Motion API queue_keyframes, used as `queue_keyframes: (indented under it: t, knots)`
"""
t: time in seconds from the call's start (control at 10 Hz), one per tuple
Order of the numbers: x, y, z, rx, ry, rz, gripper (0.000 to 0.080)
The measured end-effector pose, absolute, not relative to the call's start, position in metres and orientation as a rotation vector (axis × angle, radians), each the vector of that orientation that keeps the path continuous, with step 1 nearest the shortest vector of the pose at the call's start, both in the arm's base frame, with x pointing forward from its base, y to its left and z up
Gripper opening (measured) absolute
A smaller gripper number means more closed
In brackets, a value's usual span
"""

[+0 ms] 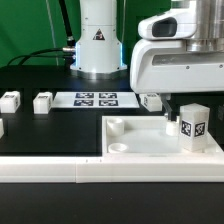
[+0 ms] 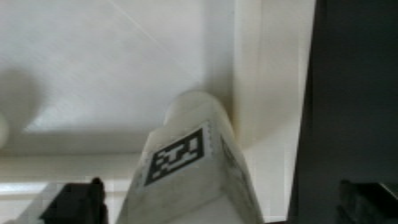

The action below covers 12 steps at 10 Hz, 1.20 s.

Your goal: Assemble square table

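The square table slab (image 1: 140, 145) lies flat at the front right, with a round socket (image 1: 116, 127) at its near-left corner. One white tagged leg (image 1: 193, 125) stands upright on the slab's right part. My gripper (image 1: 186, 112) hangs over this leg, one dark finger (image 1: 171, 116) beside it. In the wrist view the leg (image 2: 192, 160) stands between my fingers (image 2: 79, 203) with a gap on each side, so my gripper (image 2: 217, 204) is open around it, above the white slab (image 2: 107, 60). Three loose legs (image 1: 10, 100) (image 1: 42, 101) (image 1: 151, 101) lie on the black table.
The marker board (image 1: 97, 99) lies in the middle at the back, before the robot base (image 1: 99, 45). A long white border wall (image 1: 100, 172) runs along the front edge. Another white part (image 1: 2, 127) shows at the exterior view's left edge.
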<state>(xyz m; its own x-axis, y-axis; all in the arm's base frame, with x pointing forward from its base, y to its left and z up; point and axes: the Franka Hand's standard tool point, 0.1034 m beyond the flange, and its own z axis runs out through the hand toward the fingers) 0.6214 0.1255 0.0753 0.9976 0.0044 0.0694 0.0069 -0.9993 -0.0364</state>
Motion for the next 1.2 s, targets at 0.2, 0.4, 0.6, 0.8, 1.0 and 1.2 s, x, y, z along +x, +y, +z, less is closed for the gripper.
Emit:
queue_keyframes:
  t: [0.2,0.4,0.6,0.8,1.0,1.2]
  knots:
    - [0.6233,0.1213,0.0773,-3.106,-0.263,-0.102,0.0649]
    - [0.6239,0.1195,0.0774,-3.094,-0.408,-0.105,0.0649]
    - [0.6244,0.1157,0.0757,-3.064,-0.627,-0.129,0.0562]
    - [0.6239,0.1155,0.0753,-3.067,-0.609,-0.126,0.0427]
    - [0.6239,0.1154,0.0751,-3.068,-0.599,-0.126,0.0290]
    - [0.6239,0.1153,0.0751,-3.073,-0.570,-0.126,0.0290]
